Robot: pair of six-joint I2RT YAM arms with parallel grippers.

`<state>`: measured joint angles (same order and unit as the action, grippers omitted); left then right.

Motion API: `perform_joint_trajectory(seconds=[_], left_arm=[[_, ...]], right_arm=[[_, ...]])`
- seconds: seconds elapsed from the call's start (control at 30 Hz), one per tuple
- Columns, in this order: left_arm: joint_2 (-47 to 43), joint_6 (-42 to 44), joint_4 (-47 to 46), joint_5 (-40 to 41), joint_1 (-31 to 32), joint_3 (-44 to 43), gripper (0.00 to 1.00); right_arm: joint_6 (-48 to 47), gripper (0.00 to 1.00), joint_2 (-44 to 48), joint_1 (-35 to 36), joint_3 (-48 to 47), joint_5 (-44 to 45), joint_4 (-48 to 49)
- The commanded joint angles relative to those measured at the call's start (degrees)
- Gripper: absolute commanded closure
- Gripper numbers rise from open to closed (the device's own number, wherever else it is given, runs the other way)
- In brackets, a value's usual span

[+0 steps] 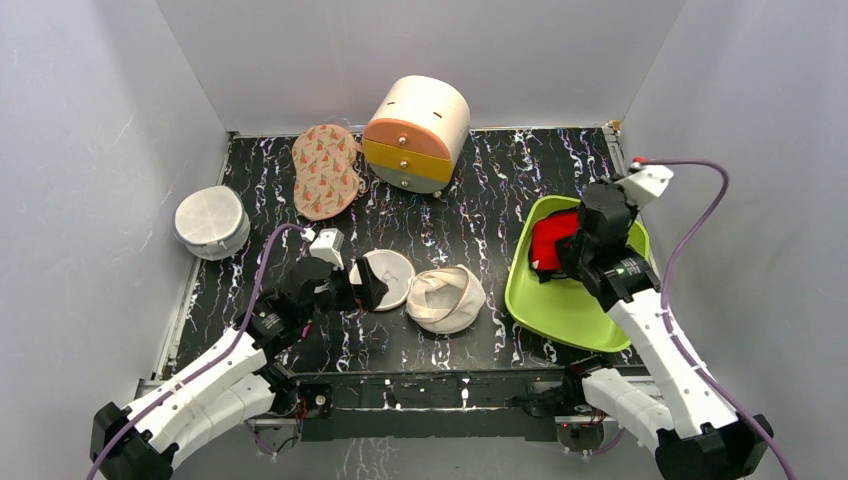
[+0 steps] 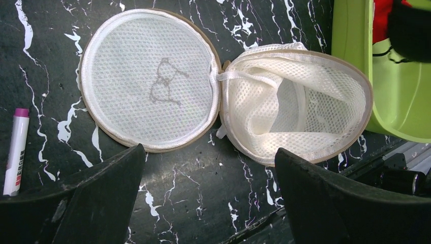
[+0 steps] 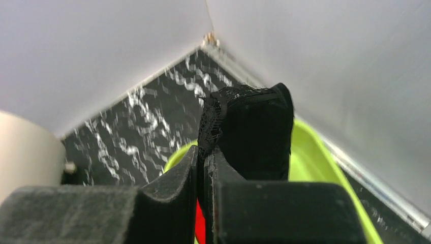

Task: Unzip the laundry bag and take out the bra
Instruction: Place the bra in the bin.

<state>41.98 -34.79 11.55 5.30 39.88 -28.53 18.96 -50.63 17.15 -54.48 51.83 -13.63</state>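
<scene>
Right now I am pinching the bra (image 3: 254, 127), a small folded garment of black fabric with black lace edging, in the right gripper (image 3: 206, 157). Its two dark fingers are pressing together on a fold of the lace, and black fabric is bunching up past the fingertips.

Moving outward, the bra is hanging directly over the lime-green plastic tray (image 1: 560, 312) at the right side of the black marbled table (image 1: 480, 190). The tray is lying straight below this hand, so I judge that the coming move is a plain release downward, with no sideways travel needed. I cannot tell whether the black fabric is already touching the tray floor.

Further left, well apart from the tray, the laundry bag (image 1: 445, 298), a round dome-shaped pouch of pale mesh with a zip rim, is lying unzipped. Its flat lid half (image 2: 150, 76) is folded open beside the hollow cup, and no garment is showing inside.

The left gripper (image 2: 208, 152) is hovering just above that pouch with its fingers spread wide apart, holding nothing. The right arm is plainly the nearer one to the tray.
</scene>
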Motion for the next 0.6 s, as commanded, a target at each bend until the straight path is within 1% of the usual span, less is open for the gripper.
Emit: perform_joint_trajectory(seconds=[0.0,0.1,0.17,0.23,0.3,0.47,0.53,0.57], left_arm=[[-0.4,-0.3,0.2,-0.1,-0.1,-3.1,0.02],[-0.8,0.1,1.4,0.5,-0.1,-3.4,0.02],[-0.9,0.3,1.5,0.6,-0.1,-3.3,0.02],[-0.7,0.6,1.3,0.6,-0.1,-3.4,0.02],[0.0,0.6,0.7,0.7,-0.1,-3.5,0.02],[2.8,-0.2,0.0,-0.2,-0.1,-4.3,0.02],[3.8,-0.2,0.6,-0.5,-0.1,-5.0,0.01],[4.1,0.1,1.2,-0.3,-0.1,-5.4,0.02]], right_arm=[[13.2,1.0,1.3,-0.3,5.5,-9.4,-7.5],[18.0,1.0,2.0,-0.3,9.0,-15.9,-9.8],[20.4,1.0,1.2,-0.3,9.5,-17.4,-12.9],[23.5,1.0,-0.4,-0.4,9.3,-15.8,-16.9],[24.6,1.0,-2.6,-0.5,9.4,-14.7,-18.8],[25.7,0.97,-8.7,-1.7,9.2,-11.5,-18.5],[25.6,0.94,-10.7,-1.9,8.2,-11.7,-18.3],[25.8,0.91,-11.4,-2.1,7.9,-11.9,-18.2]])
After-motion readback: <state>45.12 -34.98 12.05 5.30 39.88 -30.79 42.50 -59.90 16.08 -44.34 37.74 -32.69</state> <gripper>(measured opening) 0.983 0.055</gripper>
